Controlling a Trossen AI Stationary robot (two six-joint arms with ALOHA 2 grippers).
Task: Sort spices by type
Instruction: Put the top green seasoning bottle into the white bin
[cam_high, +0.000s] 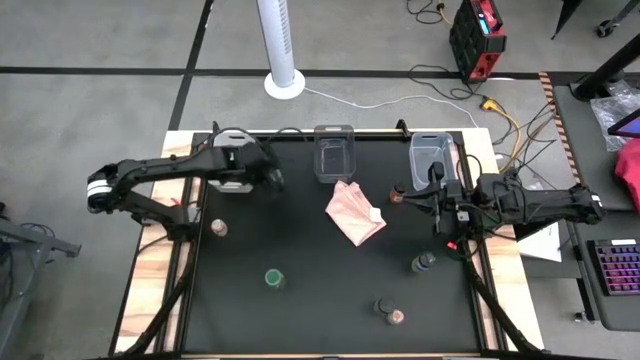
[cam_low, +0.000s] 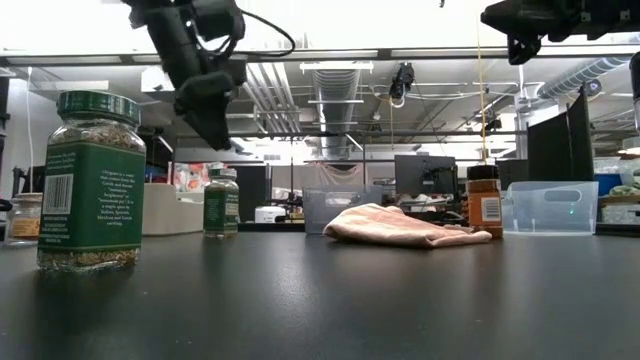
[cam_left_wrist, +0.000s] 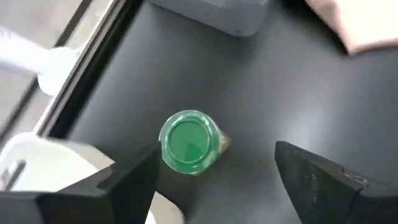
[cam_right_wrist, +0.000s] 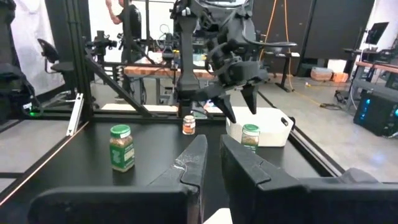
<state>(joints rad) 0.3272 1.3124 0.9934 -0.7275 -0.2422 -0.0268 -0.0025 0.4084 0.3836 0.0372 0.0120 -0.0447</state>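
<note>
My left gripper (cam_left_wrist: 216, 152) hangs open at the table's far left, fingers slanting down just above a green-lidded spice jar (cam_left_wrist: 188, 142). The jar stands upright on the black table beside a white box (cam_right_wrist: 264, 127), and the fingers do not touch it. In the high view my left arm (cam_high: 272, 180) hides this jar. A second green-lidded jar (cam_high: 273, 278) stands at the near middle, and a pinkish-lidded one (cam_high: 219, 229) at the left. Three more jars (cam_high: 425, 262) (cam_high: 382, 306) (cam_high: 397, 317) stand near right, and an orange-brown one (cam_high: 397, 192) far right. My right gripper (cam_right_wrist: 211, 163) waits slightly open at the right edge.
Two clear bins (cam_high: 335, 150) (cam_high: 433, 155) stand along the far edge. A pink cloth (cam_high: 355, 212) lies crumpled between them, toward the middle. The black table (cam_high: 330, 310) has bare surface in the middle and near left. A person shows in the room beyond.
</note>
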